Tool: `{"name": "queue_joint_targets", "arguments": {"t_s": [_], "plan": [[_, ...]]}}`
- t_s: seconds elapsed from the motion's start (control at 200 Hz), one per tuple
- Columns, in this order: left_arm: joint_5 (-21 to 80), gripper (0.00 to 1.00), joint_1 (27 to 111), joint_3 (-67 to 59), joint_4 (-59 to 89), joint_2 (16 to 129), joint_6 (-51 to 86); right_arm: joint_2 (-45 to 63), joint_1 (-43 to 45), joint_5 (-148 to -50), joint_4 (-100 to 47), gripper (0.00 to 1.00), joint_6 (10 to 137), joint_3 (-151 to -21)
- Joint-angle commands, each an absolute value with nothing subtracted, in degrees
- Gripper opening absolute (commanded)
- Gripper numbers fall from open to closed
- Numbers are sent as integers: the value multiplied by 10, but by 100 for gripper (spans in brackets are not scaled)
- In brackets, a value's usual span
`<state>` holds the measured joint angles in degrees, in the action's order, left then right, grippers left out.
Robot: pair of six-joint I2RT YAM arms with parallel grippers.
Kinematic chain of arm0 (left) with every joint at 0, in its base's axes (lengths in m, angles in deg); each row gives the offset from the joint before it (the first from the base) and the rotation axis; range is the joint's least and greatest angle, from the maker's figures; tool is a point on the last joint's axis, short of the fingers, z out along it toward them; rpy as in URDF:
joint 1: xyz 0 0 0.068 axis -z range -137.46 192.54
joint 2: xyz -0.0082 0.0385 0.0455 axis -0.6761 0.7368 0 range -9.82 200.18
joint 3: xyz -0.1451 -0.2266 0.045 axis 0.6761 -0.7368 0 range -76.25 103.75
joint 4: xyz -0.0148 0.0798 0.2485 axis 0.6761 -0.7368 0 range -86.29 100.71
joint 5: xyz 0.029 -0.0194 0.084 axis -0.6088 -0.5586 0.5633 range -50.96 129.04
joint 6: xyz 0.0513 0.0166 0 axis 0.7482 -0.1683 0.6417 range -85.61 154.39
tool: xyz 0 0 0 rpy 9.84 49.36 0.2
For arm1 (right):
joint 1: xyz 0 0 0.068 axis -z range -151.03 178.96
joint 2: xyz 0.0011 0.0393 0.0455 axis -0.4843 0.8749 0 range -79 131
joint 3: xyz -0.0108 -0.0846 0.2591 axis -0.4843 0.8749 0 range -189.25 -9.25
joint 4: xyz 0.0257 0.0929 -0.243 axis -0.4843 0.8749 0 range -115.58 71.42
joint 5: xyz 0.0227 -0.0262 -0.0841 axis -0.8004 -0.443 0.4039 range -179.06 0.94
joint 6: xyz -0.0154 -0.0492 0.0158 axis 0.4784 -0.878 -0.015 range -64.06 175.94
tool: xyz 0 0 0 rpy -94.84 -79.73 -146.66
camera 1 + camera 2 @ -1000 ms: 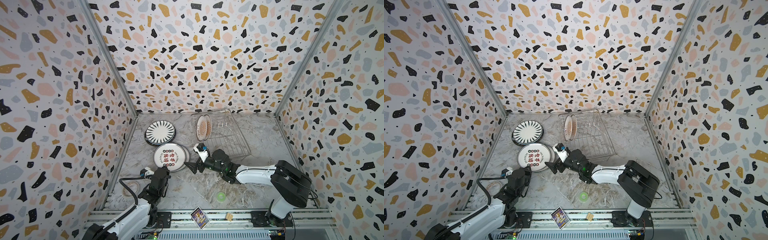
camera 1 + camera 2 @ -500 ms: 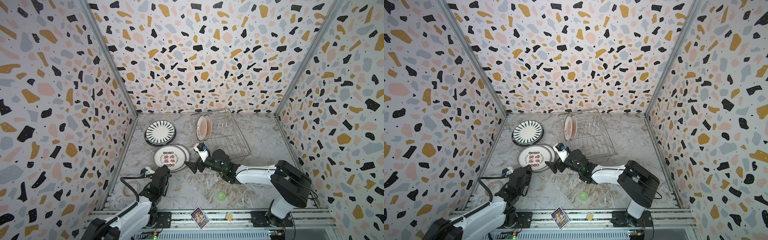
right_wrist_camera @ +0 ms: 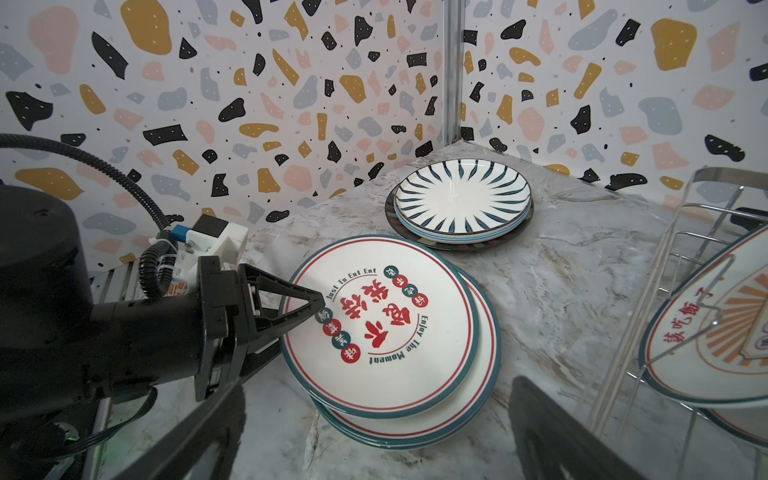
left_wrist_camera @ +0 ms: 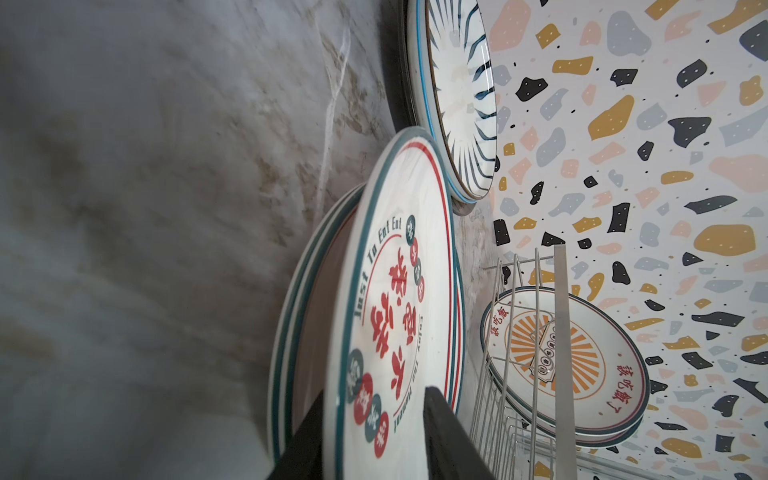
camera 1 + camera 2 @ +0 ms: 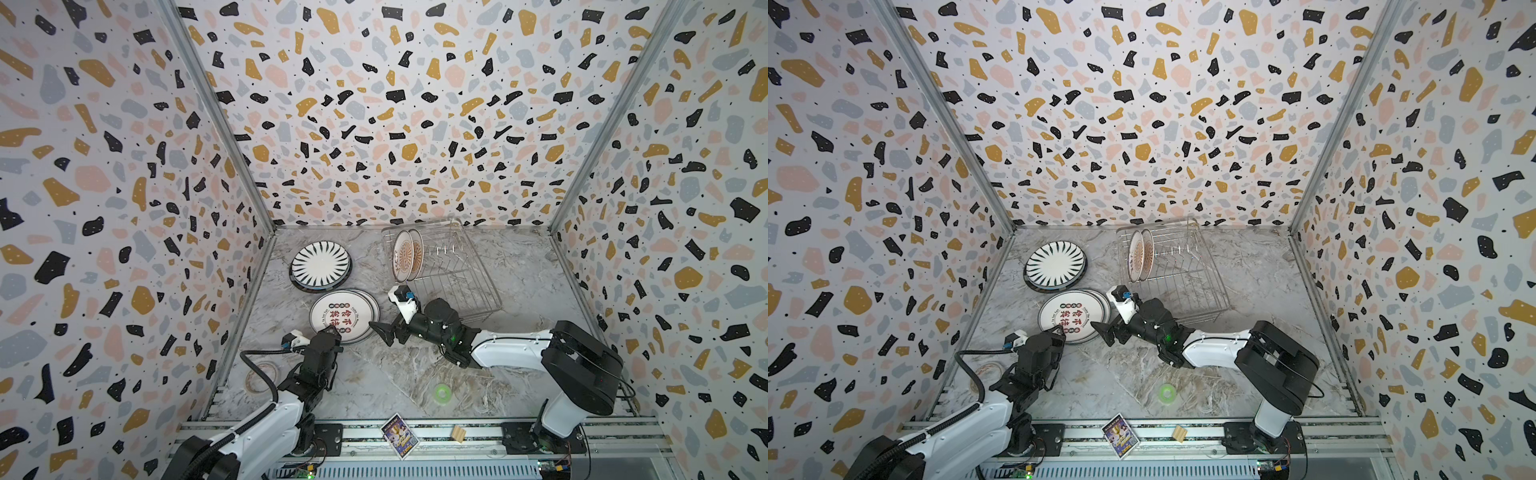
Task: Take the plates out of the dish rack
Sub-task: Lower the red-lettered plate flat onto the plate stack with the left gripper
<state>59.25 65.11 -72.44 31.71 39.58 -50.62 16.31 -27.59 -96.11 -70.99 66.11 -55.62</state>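
Right wrist view first: the left gripper (image 3: 301, 318) has its fingers (image 3: 313, 301) parted, straddling the near-left rim of the top red-lettered plate (image 3: 386, 332) without clamping it. That plate lies flat on a stack of matching plates on the marble worktop (image 5: 374, 374). Just right of the stack, the right gripper (image 5: 384, 332) hangs with fingers spread wide, holding nothing. Farther off sit the striped plates (image 5: 320, 266), stacked near the centre. Two sunburst plates (image 5: 405, 255) stand upright in the dish rack (image 5: 473, 286).

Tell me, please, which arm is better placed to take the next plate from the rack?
Likely right: the right gripper, open, lies near the dish rack holding two sunburst plates; the left gripper straddles a stacked plate.
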Motion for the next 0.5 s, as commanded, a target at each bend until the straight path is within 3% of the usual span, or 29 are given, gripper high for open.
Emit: {"name": "queue_joint_targets", "arguments": {"t_s": [0.0,0.496], "plan": [[574,38,649,-708,333,394,-482,153,-278,-956,-708,100,660,-571],[569,47,649,-741,337,386,-483,138,-277,-940,-710,100,660,-563]]}}
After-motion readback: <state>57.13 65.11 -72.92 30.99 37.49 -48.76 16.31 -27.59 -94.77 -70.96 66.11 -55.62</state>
